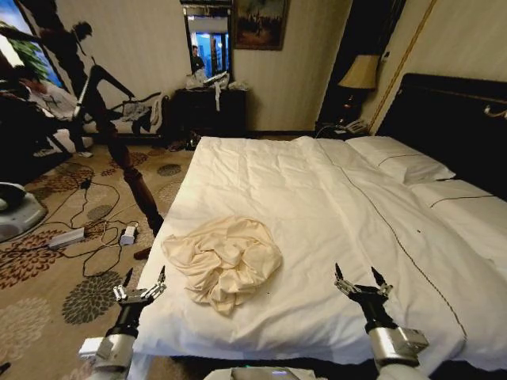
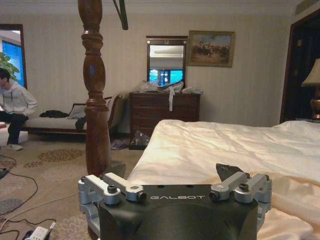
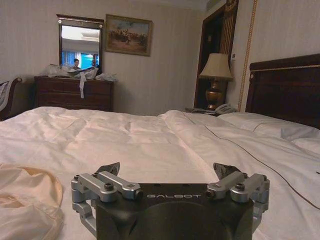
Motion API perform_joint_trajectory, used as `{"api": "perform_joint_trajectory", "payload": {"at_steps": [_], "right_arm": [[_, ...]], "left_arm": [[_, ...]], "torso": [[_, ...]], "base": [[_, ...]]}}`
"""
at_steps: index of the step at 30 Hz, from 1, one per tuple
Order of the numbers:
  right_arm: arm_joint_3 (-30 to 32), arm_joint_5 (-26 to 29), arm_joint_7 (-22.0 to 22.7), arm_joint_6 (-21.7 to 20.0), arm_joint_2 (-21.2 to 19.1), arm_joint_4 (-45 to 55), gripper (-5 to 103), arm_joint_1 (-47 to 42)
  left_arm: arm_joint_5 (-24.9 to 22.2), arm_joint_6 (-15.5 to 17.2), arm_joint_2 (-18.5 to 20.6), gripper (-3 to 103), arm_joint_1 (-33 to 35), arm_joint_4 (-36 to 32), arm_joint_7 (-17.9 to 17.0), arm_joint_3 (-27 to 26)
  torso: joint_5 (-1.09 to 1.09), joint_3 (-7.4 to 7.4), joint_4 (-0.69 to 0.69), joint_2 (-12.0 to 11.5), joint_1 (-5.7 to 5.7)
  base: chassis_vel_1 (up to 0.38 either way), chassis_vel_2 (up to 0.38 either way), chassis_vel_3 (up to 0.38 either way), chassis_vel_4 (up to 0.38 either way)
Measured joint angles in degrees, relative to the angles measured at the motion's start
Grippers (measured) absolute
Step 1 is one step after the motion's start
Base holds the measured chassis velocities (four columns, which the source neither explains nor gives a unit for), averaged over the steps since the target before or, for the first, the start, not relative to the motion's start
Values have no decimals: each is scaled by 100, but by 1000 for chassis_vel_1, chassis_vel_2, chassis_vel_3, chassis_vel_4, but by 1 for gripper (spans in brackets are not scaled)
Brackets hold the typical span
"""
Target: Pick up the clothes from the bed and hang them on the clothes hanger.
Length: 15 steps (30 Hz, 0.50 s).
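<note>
1. Left gripper (image 1: 144,279) — fingers spread, nothing between them. It hovers at the near left corner of the bed (image 1: 333,198), just off the mattress edge and over the patterned carpet (image 1: 47,301). In the left wrist view the same gripper (image 2: 170,172) faces a turned wooden post (image 2: 95,100) standing beside the bed.
2. Clothes (image 1: 224,261) — a cream, pale-yellow shirt lying crumpled in a heap on the white duvet, near the foot of the bed, left of centre. It sits between the two grippers, nearer the left one, touched by neither. An edge of it shows in the right wrist view (image 3: 27,200).
3. Right gripper (image 1: 362,279) — fingers spread, holding nothing, poised over the duvet at the near edge, apart from the shirt.
4. White pillows (image 1: 400,162) lie at the far right against the dark headboard (image 1: 451,119).
</note>
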Motion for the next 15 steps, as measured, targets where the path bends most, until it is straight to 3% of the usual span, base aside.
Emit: {"api": "perform_joint_trajectory", "payload": {"at_steps": [11,13,15], "right_arm": [[-92,-55,-9,10,15,-11,100,-21],[-117,-87,-8,11,16,-21,100,-33],[-114,-101,1,11,-7,-29,100,-64]], "left_arm": [[-28,1,11,100,25,14,-1,-10],[-375,210,149,100,-29,13,-24,-78],[-1190,791,618,100,-362,133,-140,-272]], "torso": [[0,0,0,0,0],[-1,1,4,0,0],[-1,0,2,0,0]], "base": [[0,0,0,0],[0,0,0,0],[0,0,0,0]]}}
